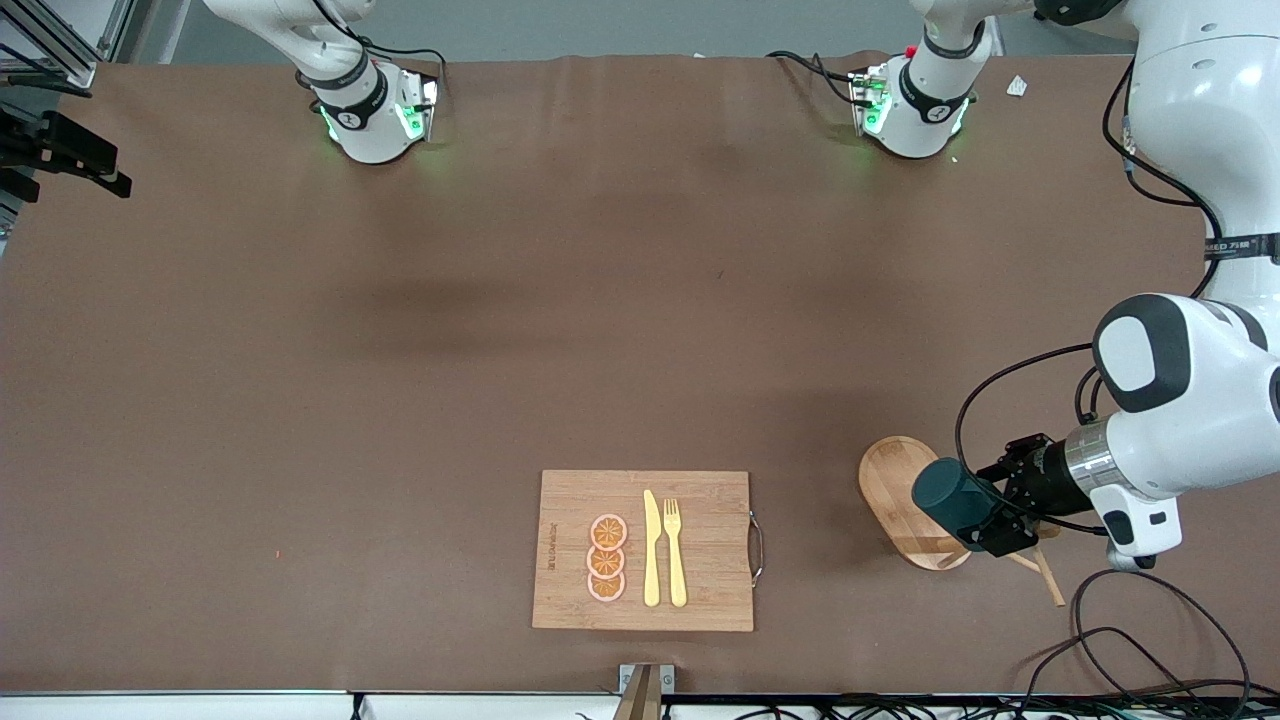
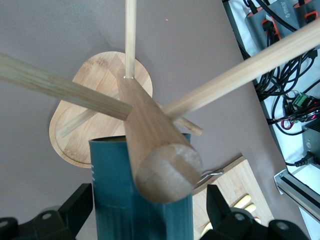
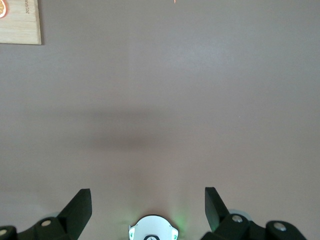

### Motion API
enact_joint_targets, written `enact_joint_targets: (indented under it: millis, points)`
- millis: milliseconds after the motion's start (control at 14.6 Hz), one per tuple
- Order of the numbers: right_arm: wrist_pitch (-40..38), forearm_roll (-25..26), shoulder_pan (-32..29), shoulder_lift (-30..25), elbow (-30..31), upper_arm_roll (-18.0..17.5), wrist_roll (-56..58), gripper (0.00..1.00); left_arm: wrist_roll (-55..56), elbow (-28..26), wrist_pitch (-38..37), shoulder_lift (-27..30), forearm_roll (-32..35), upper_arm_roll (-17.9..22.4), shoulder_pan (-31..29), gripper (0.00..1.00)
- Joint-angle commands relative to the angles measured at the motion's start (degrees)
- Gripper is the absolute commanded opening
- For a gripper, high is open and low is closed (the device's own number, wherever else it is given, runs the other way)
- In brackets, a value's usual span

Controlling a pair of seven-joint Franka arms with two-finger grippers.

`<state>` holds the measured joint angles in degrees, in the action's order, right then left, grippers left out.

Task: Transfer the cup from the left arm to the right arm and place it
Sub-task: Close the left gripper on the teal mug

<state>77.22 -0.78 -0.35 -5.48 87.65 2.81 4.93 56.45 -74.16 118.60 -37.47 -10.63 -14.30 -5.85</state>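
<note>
Teal cup [image 1: 952, 497] hangs on a wooden rack [image 1: 905, 500] at the left arm's end of the table. Left gripper [image 1: 985, 520] reaches down, fingers spread either side of the cup, not clamped. It should close squarely, then lift off the peg. Right gripper [image 3: 148, 207] waits, fingers apart, over bare table.

Only partly legible text: white lettering ending in "MED" plus two unreadable characters on the dark band [image 1: 1243, 246] of the left arm [image 1: 1190, 120], at 3 o'clock in the front view. Small engraved mark on the cutting board [image 1: 643, 550] is unreadable.
</note>
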Motion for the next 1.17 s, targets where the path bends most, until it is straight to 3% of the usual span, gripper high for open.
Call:
enact_joint_targets:
  millis: [0, 686, 824, 961, 1098]
  points:
    - [1.00, 0.77, 0.09, -1.29, 1.30, -0.17, -0.27, 1.00, 0.50, 0.94, -0.65, -0.59, -1.32, 0.24, 0.13, 1.00]
    - [0.74, 1.39, 0.62, -1.20, 1.30, -0.17, 0.44, 1.00, 0.50, 0.94, -0.65, -1.03, -4.93, 0.33, 0.13, 0.97]
    - [0.57, 1.39, 0.62, -1.20, 1.38, -0.17, 0.44, 1.00, 0.41, 0.94, -0.65, -1.03, -4.93, 0.33, 0.13, 0.90]
    - [0.56, 1.39, 0.62, -1.20, 1.38, -0.17, 0.44, 1.00, 0.41, 0.94, -0.65, -1.03, -4.93, 0.33, 0.13, 0.75]
    - [0.48, 1.39, 0.62, -1.20, 1.38, -0.17, 0.44, 1.00, 0.50, 0.94, -0.65, -0.85, -4.67, 0.33, 0.13, 0.70]
